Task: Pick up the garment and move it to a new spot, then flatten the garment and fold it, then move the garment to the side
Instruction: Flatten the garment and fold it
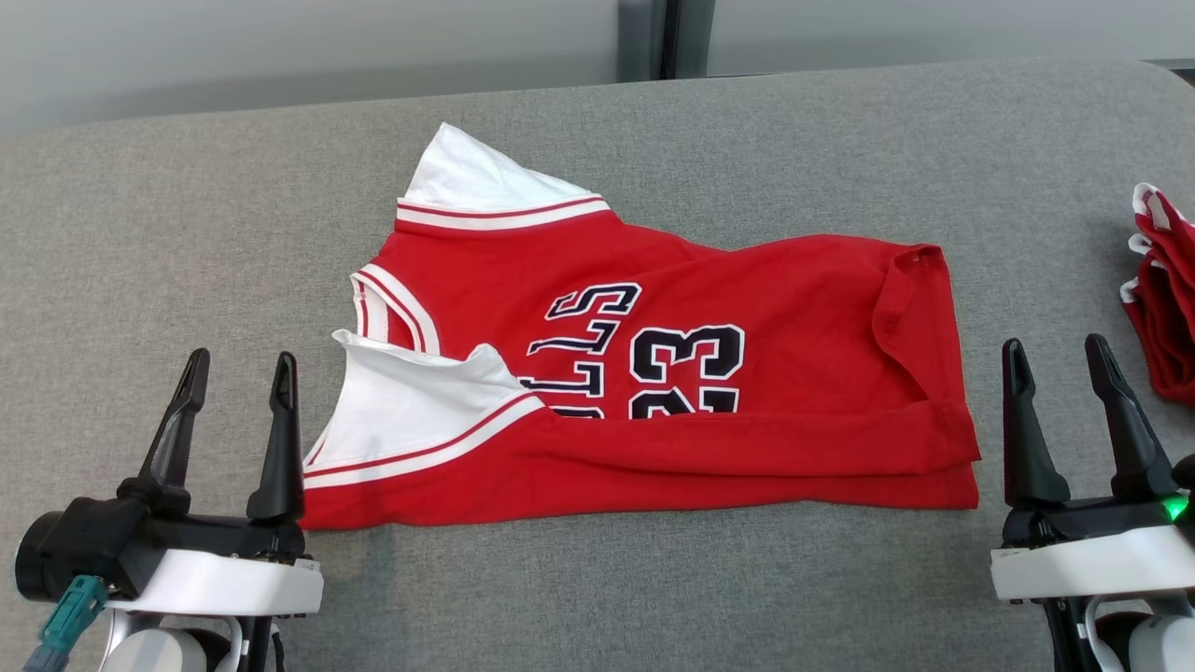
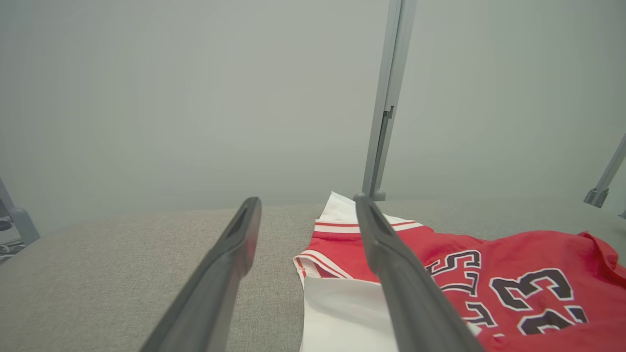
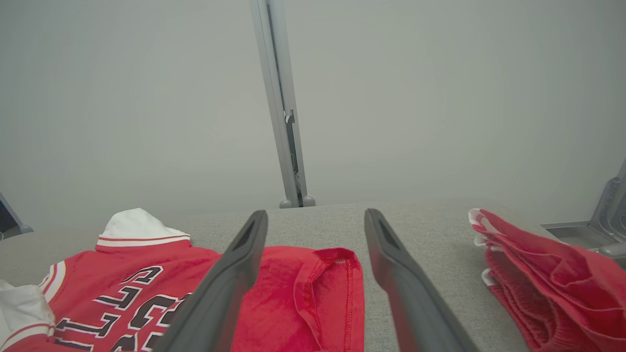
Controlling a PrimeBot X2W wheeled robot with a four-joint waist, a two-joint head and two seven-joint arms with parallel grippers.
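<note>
Both open and empty, my left gripper [image 1: 241,359] and right gripper [image 1: 1055,343] flank the jersey [image 1: 775,289] lying half-folded on the table [image 1: 140,233], so I should pinch matching corners together, keeping the fold straight.

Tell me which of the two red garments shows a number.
The jersey spread out in the middle, printed with 23 in black. The other red garment, bunched at the right edge, shows no print.
</note>
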